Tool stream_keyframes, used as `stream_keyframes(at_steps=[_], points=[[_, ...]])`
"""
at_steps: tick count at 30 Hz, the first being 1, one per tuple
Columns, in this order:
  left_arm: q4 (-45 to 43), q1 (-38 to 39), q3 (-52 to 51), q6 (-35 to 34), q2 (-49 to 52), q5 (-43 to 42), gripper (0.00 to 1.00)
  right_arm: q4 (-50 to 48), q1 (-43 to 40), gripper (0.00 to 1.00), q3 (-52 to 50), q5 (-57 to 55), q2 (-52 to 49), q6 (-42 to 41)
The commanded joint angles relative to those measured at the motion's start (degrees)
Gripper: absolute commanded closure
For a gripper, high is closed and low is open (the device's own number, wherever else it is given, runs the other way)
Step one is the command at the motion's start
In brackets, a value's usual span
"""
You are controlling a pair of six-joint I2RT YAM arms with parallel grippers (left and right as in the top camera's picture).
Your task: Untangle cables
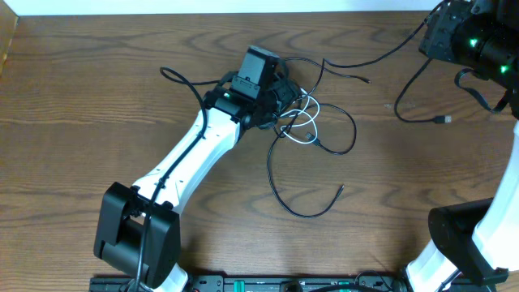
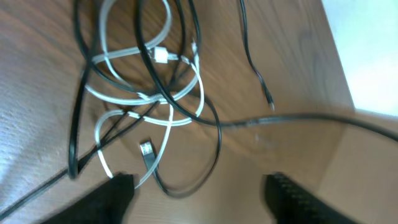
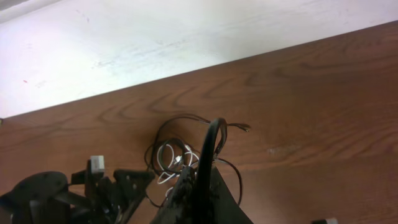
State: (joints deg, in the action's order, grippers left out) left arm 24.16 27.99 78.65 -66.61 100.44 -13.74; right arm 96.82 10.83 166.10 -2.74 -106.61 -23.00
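The cables lie tangled at the table's middle: a white cable (image 1: pixel 304 123) (image 2: pixel 127 93) looped through black cables (image 1: pixel 280 182) (image 2: pixel 211 127). My left gripper (image 1: pixel 282 104) (image 2: pixel 202 193) hovers low over the knot, open, with nothing between its fingers; the white cable lies below them. At the far right my right gripper (image 1: pixel 430 40) (image 3: pixel 202 171) is raised and shut on a black cable (image 3: pixel 212 140). That cable runs from the knot (image 1: pixel 381 53), and its free end with a plug (image 1: pixel 444 120) lies below the gripper.
The table's far edge and a pale wall (image 3: pixel 186 43) lie just behind the knot. A loose black end (image 1: pixel 366 80) rests right of the tangle. The left arm (image 1: pixel 190 154) crosses the table diagonally from the front left.
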Motion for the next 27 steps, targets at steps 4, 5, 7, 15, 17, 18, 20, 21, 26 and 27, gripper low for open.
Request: stream_keyframes(at_steps=[4, 5, 7, 15, 17, 18, 20, 21, 26, 27], points=[[-1.3, 0.5, -0.7, -8.1, 0.5, 8.4, 0.06, 0.2, 0.0, 0.98, -0.1, 0.1, 0.5, -0.3], [-2.0, 0.5, -0.7, -8.1, 1.0, 8.4, 0.06, 0.2, 0.0, 0.98, -0.1, 0.1, 0.5, -0.3], [-3.6, 0.5, -0.7, -8.4, 2.4, 7.9, 0.05, 0.2, 0.0, 0.98, -0.1, 0.1, 0.5, -0.6], [-7.5, 0.8, -0.7, -10.7, 7.2, 0.1, 0.23, 0.1, 0.0, 0.98, -0.1, 0.1, 0.5, -0.7], [-7.9, 0.8, -0.7, -10.7, 7.3, 0.7, 0.23, -0.1, 0.0, 0.99, -0.1, 0.1, 0.5, -0.7], [-8.0, 0.8, -0.7, -10.7, 7.3, 1.0, 0.24, -0.1, 0.0, 0.99, -0.1, 0.1, 0.5, -0.7], [-8.0, 0.9, -0.7, -11.3, 7.3, 0.8, 0.24, -0.2, 0.0, 0.98, -0.1, 0.1, 0.5, -0.7], [-7.9, 1.1, -0.7, -11.6, 7.3, 0.8, 0.23, -0.2, 0.0, 0.98, -0.1, 0.1, 0.5, -0.7], [-8.0, 3.1, -0.7, -13.0, 7.9, 3.8, 0.23, -0.2, 0.0, 0.99, -0.1, 0.1, 0.5, -0.7], [-8.0, 3.4, -0.7, -13.1, 8.2, 4.6, 0.24, -0.2, 0.0, 0.98, -0.1, 0.1, 0.5, -0.7]])
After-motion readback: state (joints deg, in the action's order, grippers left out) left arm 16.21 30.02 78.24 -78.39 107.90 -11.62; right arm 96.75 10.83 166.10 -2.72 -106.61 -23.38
